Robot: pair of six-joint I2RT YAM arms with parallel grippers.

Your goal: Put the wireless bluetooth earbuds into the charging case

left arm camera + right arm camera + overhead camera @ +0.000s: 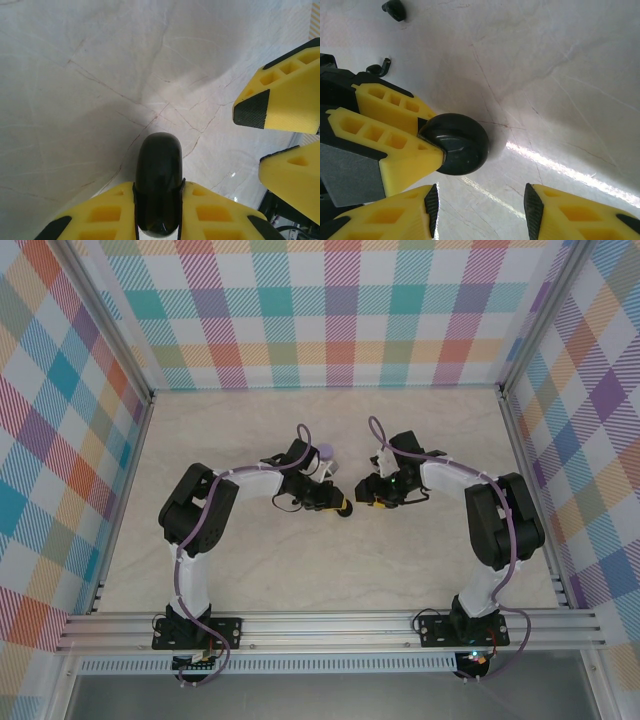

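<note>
Near the middle of the table (300, 570), the left gripper (343, 507) is closed tight on a black round case (159, 165). The case is clamped edge-on between the two yellow fingers (107, 215) and is held low over the marble top; whether it touches the top cannot be told. A lilac case (325, 452) is seen on the table at about 12 o'clock from that gripper, near it. In the right wrist view, a black earbud (394, 9) is seen lying loose on the table at 11 o'clock from the held case, well apart from it. The right gripper (480, 205) is placed at 3 o'clock from the left one, tip to tip with it. Its jaws are partly open and nothing is gripped between them. The black case is found just beyond its fingertips.
</note>
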